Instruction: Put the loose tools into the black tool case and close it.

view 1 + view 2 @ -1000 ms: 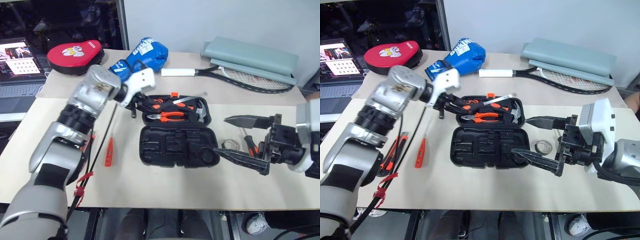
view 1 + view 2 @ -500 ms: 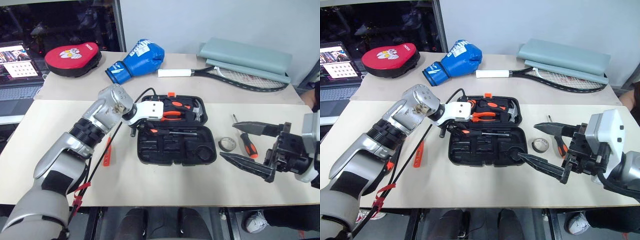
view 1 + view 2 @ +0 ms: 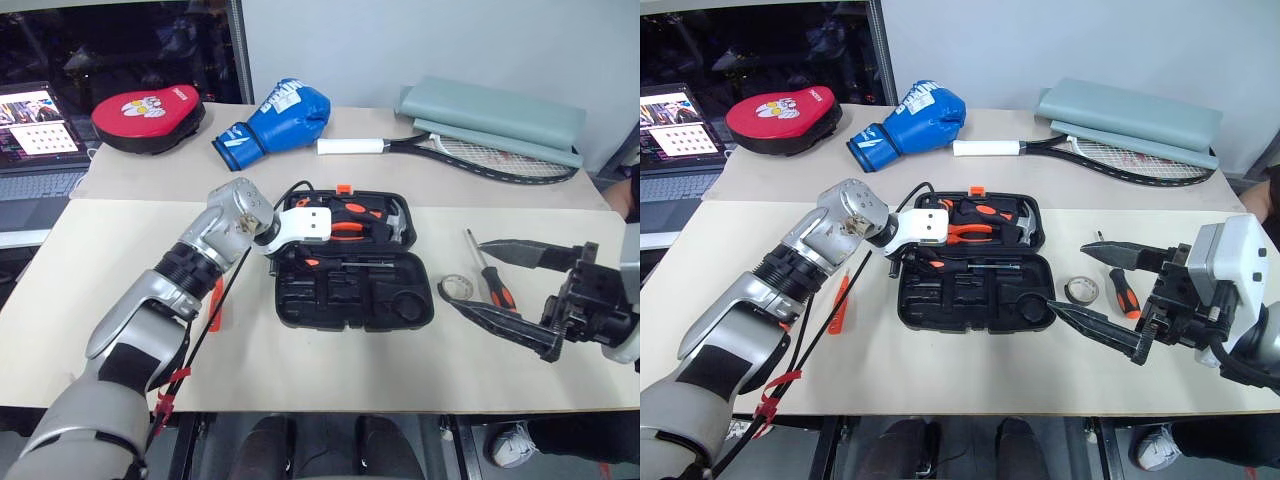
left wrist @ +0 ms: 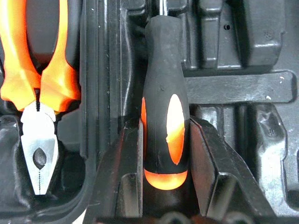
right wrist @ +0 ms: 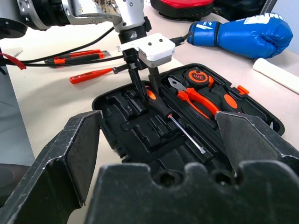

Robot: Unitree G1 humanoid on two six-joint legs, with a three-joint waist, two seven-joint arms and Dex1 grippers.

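The black tool case (image 3: pixel 425 305) lies open in the middle of the table. My left gripper (image 4: pixel 164 125) is shut on a black-and-orange screwdriver (image 4: pixel 163 70), which is down in the case's near half, its handle lying flat between my fingers. To the right of the case, my right gripper (image 3: pixel 462 272) hovers open over the table. Below it lie a second screwdriver (image 3: pixel 492 283) and the small tape roll (image 3: pixel 1080 291). The slim orange tester pen (image 3: pixel 839 305) lies left of the case. Past it sits the utility knife (image 5: pixel 79 57).
Orange pliers (image 3: pixel 345 226) and a hammer (image 3: pixel 397 226) sit in the case's far half. At the back of the table are a blue boxing glove (image 3: pixel 282 113), a red pad (image 3: pixel 148 113), a racket (image 3: pixel 480 160) and a grey-green cushion (image 3: pixel 490 112).
My left gripper has come down with the screwdriver from above the case's left end into its near half. The right gripper has kept its place and stayed open.
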